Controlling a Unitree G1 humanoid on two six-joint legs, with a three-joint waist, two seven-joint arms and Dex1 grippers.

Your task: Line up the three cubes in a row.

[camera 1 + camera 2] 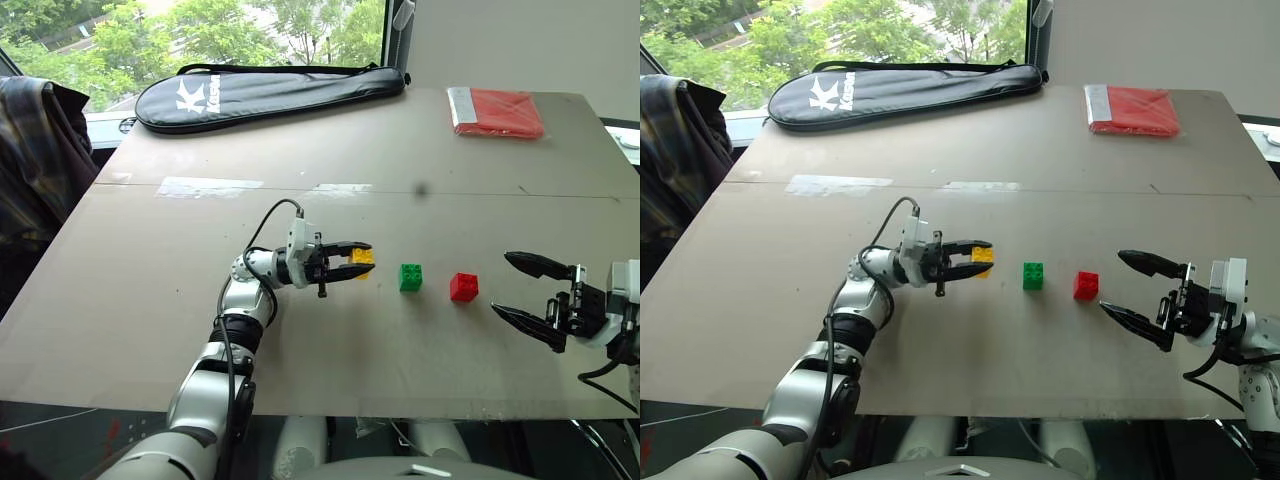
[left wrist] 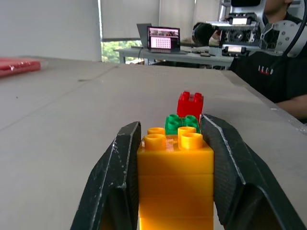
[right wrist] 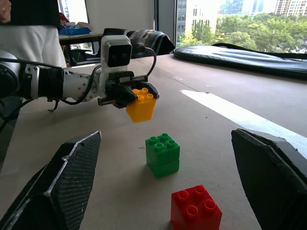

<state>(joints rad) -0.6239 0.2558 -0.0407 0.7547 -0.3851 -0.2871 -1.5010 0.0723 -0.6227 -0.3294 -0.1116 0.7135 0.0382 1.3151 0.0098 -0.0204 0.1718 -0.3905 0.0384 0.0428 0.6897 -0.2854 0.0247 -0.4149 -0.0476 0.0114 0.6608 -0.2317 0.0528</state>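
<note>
Head views: left gripper point(image 1: 352, 262) clamps the yellow brick point(image 1: 362, 257) just left of the green brick point(image 1: 410, 277) and red brick point(image 1: 463, 287), both on the table point(image 1: 200, 300).

Right wrist view: yellow brick hangs above the surface; right gripper point(image 1: 522, 288) gapes wide, empty.
</note>
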